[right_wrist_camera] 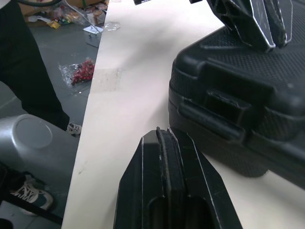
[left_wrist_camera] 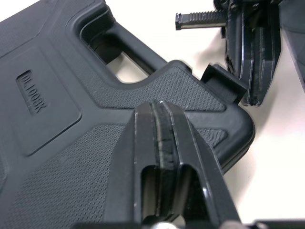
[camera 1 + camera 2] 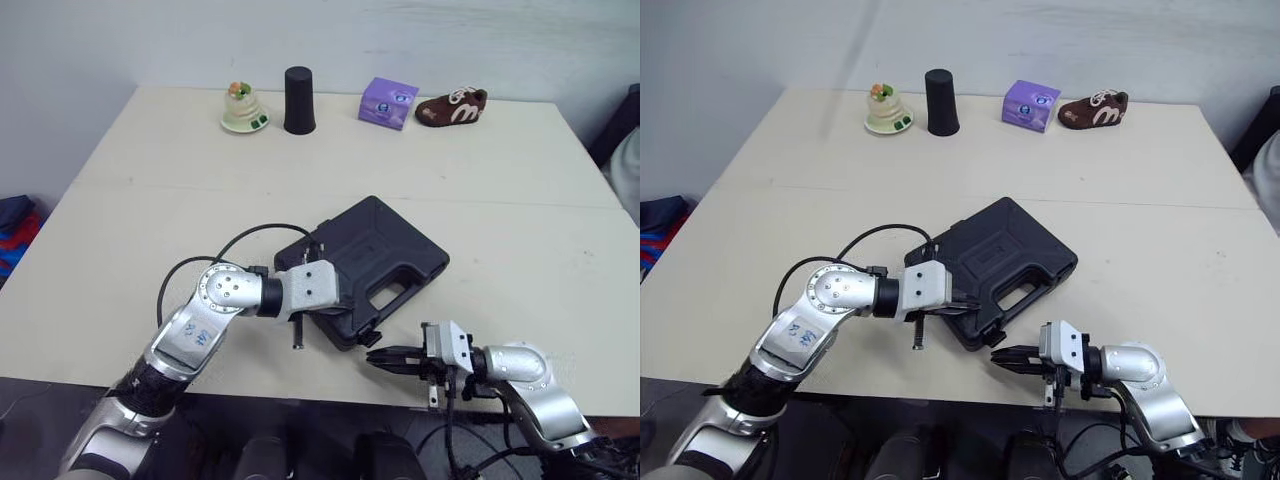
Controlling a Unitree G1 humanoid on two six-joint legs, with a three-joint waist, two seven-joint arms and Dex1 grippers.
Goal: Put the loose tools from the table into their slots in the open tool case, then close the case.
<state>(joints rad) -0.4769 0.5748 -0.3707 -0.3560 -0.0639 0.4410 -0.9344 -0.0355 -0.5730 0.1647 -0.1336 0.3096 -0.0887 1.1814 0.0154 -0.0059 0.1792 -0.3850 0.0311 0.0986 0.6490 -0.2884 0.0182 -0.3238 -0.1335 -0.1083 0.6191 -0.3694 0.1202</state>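
The black tool case lies in the middle of the table with its lid down and its handle cutout toward the near side. My left gripper is shut, its fingertips resting on the lid's textured near corner. My right gripper is shut and empty. It hovers low over the table's front edge, pointing at the case's near corner, a short gap from the front latch. The left gripper's fingers show above the lid in the right wrist view.
Along the far edge stand a small cake figurine, a black cup, a purple box and a brown shoe. The table's front edge runs just under my right gripper.
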